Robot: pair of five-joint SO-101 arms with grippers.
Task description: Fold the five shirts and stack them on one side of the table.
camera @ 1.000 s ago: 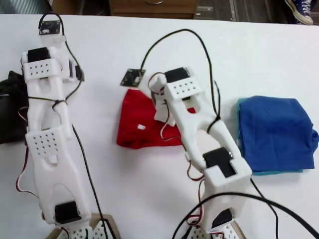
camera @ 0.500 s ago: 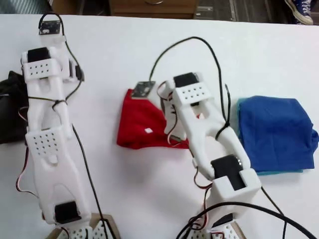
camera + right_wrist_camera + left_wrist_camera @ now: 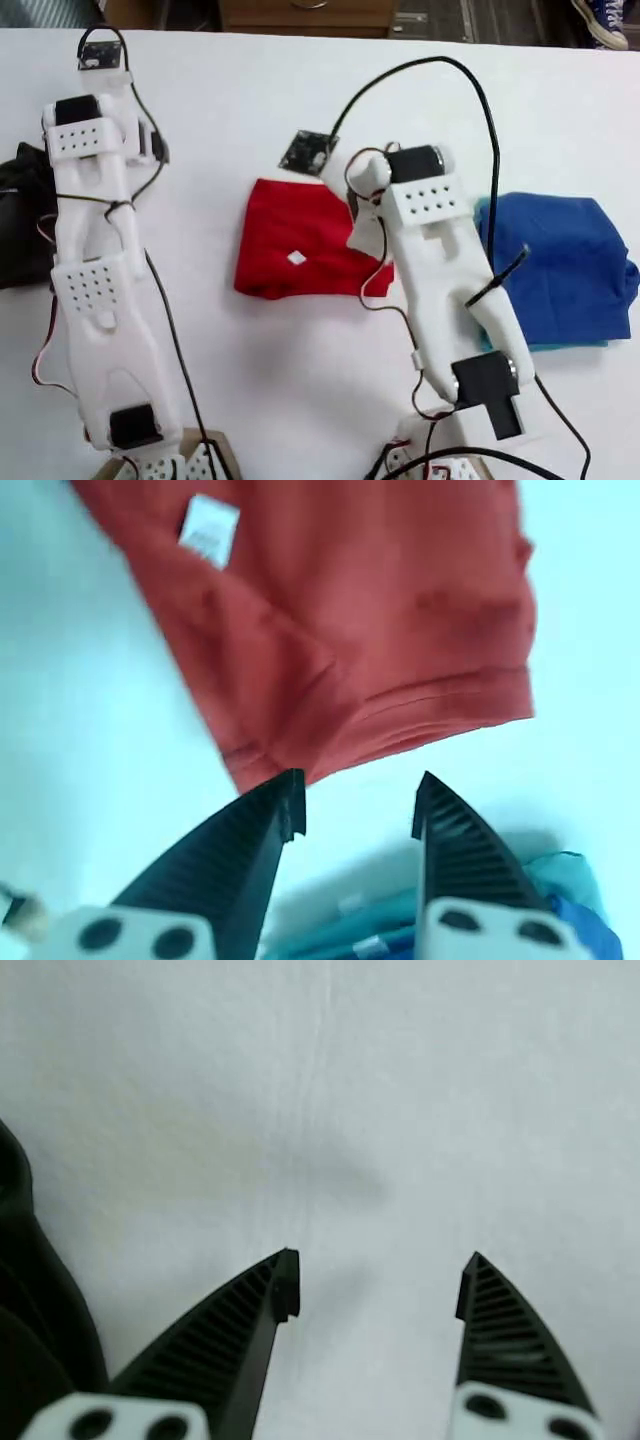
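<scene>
Crumpled black cloth (image 3: 22,215) lies at the left edge of the white table (image 3: 250,90), beside the left arm. The left gripper (image 3: 380,1280) hangs released, jaws apart, over bare tabletop. The folded red fabric shirt (image 3: 295,250) lies mid-table. The right gripper (image 3: 358,800) is released, its tips just off the red hem. At the right, a folded blue shirt (image 3: 550,265) rests on a teal one (image 3: 560,346).
</scene>
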